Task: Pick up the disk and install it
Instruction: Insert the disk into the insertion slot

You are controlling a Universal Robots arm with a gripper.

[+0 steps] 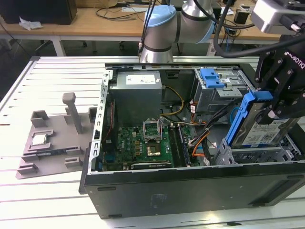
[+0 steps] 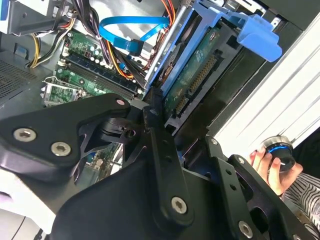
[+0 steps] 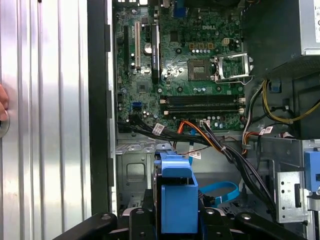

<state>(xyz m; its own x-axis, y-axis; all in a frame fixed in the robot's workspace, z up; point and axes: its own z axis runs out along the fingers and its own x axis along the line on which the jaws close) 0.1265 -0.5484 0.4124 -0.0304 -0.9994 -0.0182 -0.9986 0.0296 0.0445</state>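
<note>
The disk [image 1: 268, 132], a silver drive with a white-and-blue label in a blue carrier bracket [image 1: 239, 118], hangs tilted over the drive cage [image 1: 248, 155] at the exterior view's right end of the open computer case. My gripper [image 1: 278, 106] is shut on it from above. In the second wrist view the disk's green circuit-board side [image 2: 194, 74] and the carrier's blue tab [image 2: 258, 33] stick out past my black fingers [image 2: 150, 117]. The first wrist view has the blue carrier [image 3: 178, 197] held between the finger links, above the cage floor.
The open case [image 1: 190, 186] holds a motherboard [image 1: 143, 143], power supply [image 1: 138, 88] and loose cables [image 3: 220, 142]. A blue plastic latch sits on the upper bay. A grey fixture [image 1: 52, 138] lies at the exterior view's left. A person's hand [image 2: 270, 167] is near the case.
</note>
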